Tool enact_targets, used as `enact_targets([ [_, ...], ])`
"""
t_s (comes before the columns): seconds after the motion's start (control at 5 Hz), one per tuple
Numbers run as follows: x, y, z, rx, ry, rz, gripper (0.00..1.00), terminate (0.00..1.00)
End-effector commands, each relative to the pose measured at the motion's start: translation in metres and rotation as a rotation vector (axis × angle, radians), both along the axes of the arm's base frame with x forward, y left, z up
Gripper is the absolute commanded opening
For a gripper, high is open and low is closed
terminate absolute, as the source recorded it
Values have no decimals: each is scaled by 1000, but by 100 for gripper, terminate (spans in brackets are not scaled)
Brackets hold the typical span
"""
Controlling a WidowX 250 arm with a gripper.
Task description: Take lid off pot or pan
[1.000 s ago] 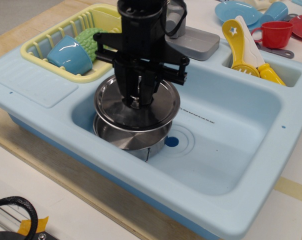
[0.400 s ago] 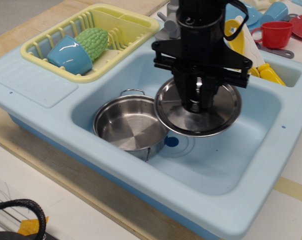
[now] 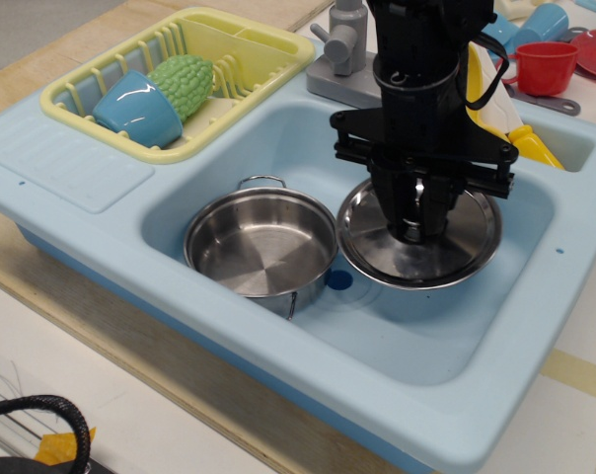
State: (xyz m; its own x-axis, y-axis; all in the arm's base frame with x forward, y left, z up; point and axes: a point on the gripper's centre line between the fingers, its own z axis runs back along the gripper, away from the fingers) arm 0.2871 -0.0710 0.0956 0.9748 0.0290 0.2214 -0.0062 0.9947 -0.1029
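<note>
The steel pot (image 3: pixel 260 244) stands open at the left of the light blue sink basin (image 3: pixel 446 336), its wire loop handles showing front and back. The round shiny lid (image 3: pixel 456 255) hangs low over the basin floor just right of the pot, level, clear of the pot's rim. My black gripper (image 3: pixel 413 229) comes straight down on the lid's centre and is shut on its small knob. The knob itself is mostly hidden between the fingers.
A yellow dish rack (image 3: pixel 249 44) at the back left holds a blue cup (image 3: pixel 138 107) and a green bumpy vegetable (image 3: pixel 186 83). A grey faucet (image 3: pixel 342 44) stands behind the basin. A side compartment holds yellow and white utensils (image 3: pixel 530 143). A red cup (image 3: pixel 546 65) sits on the counter behind.
The lid was lifted off the pot, carried right across the basin and lowered towards the sink floor. The pot stayed in place and now stands open.
</note>
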Motion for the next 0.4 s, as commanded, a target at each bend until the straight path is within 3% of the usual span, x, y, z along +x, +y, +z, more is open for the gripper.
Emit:
enact_targets([
  [0.0,13,1,3,-32,-31,-51,100,0],
  [0.2,13,1,3,-32,-31,-51,100,100],
])
